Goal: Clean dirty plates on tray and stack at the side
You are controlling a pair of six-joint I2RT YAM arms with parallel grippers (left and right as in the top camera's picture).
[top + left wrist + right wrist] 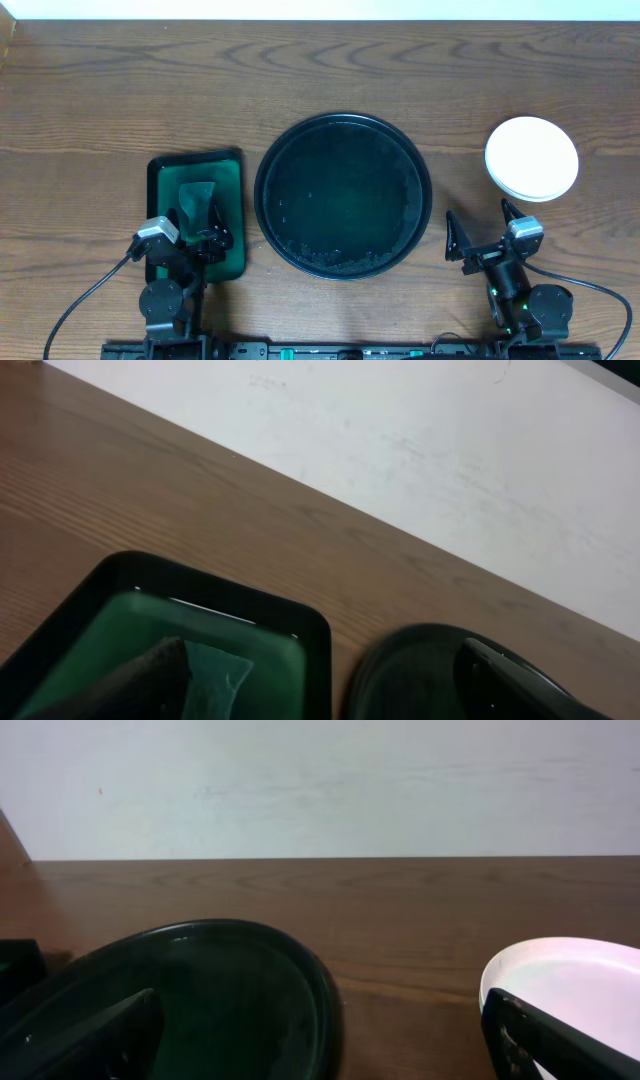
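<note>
Resting in green tray, cloth, plates beside black tray

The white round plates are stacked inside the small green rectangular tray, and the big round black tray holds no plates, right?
Not quite. The overhead view shows the white round plates stacked on the wooden table, right of the big round black tray, not in the small green rectangular tray. The black tray holds no plates.

Dark green tray holding a cloth, black tray just beside
</note>
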